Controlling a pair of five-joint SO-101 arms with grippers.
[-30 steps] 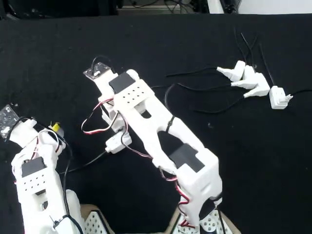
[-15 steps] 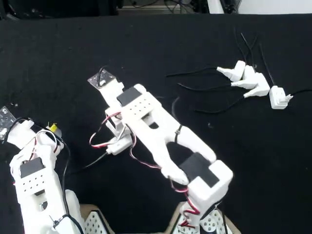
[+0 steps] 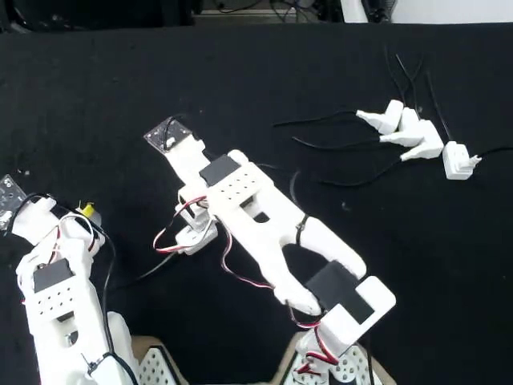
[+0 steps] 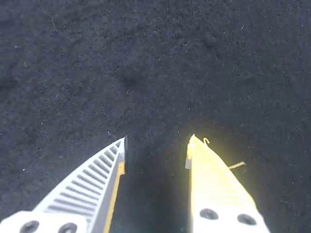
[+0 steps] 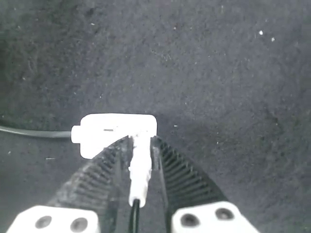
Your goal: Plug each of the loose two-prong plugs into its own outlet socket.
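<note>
Finding: right fingers (image 5: pixel 177 174) clenched on a plug (image 5: pixel 139 167) abutting a socket (image 5: pixel 114 131), at 8 o'clock on the table (image 3: pixel 96 80); left fingers (image 4: pixel 214 179) released. Likely risk: unanchored socket slides, prongs miss.

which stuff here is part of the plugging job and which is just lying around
Job: plug in right gripper; socket at its tip; plugs already in sockets off to the right.
Lying about: black cloth; cables past the table's far edge.
</note>
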